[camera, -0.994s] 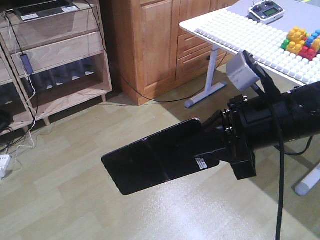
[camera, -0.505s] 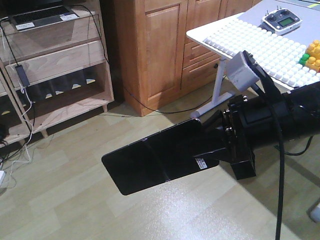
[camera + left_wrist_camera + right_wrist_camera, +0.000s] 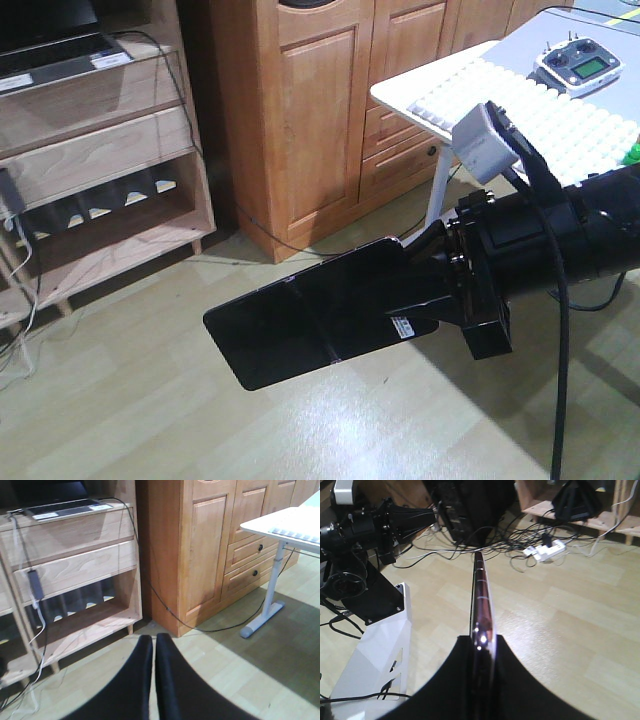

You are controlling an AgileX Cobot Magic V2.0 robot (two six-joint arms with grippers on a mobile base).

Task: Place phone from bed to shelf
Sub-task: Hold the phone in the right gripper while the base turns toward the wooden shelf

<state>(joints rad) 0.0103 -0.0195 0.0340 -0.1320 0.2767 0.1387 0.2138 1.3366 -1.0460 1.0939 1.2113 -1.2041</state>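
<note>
Phone [image 3: 300,325] was held above the floor [image 3: 130,400], well apart from the shelf [image 3: 80,532], whose top board bore a laptop [image 3: 70,509]. Right gripper [image 3: 482,647] was clamped on the phone's end. Left gripper [image 3: 153,652] had its fingers together.

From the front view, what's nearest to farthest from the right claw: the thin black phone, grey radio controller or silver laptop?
1. Thin black glossy phone, clamped in right gripper.
2. Grey radio controller, white table, upper right.
3. Silver laptop, pale shelf, upper left.
</note>
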